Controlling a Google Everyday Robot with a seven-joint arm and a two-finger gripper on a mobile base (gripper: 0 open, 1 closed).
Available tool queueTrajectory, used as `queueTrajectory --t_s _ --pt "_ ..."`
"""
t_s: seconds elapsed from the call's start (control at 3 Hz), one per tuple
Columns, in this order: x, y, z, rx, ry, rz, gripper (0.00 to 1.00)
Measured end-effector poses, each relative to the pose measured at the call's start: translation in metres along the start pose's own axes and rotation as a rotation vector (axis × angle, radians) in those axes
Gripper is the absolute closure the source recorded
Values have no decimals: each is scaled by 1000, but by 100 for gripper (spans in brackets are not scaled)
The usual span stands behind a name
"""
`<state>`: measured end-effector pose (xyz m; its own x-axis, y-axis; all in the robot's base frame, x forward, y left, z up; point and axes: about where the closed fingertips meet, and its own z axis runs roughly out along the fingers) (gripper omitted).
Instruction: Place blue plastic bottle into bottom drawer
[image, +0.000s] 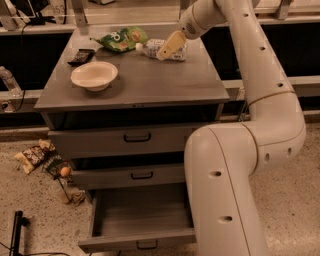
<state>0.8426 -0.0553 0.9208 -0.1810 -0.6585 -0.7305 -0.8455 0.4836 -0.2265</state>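
Observation:
The blue plastic bottle (152, 49) lies on its side at the back of the grey cabinet's top (150, 85), white cap pointing left. My gripper (168, 46) hangs right over the bottle's middle, its yellowish tip covering part of the label. The bottom drawer (136, 243) is pulled open below, and its inside looks empty. My arm covers the drawer's right end.
A green snack bag (121, 38) lies just left of the bottle. A white bowl (94, 76) and a small black object (80, 56) sit on the left of the top. The two upper drawers (135, 140) are shut. Wrappers (35, 155) lie on the floor at left.

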Motion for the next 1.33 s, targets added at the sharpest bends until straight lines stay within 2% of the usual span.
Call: queueTrajectory --t_s 0.33,0.67,1.0,1.33 --pt "-11 -22 4 50 -147 26 0" --pt "-16 -36 9 88 -223 47 0" --pt "-6 -51 13 141 -268 100 0" --pt "37 -48 40 150 -242 199 0"
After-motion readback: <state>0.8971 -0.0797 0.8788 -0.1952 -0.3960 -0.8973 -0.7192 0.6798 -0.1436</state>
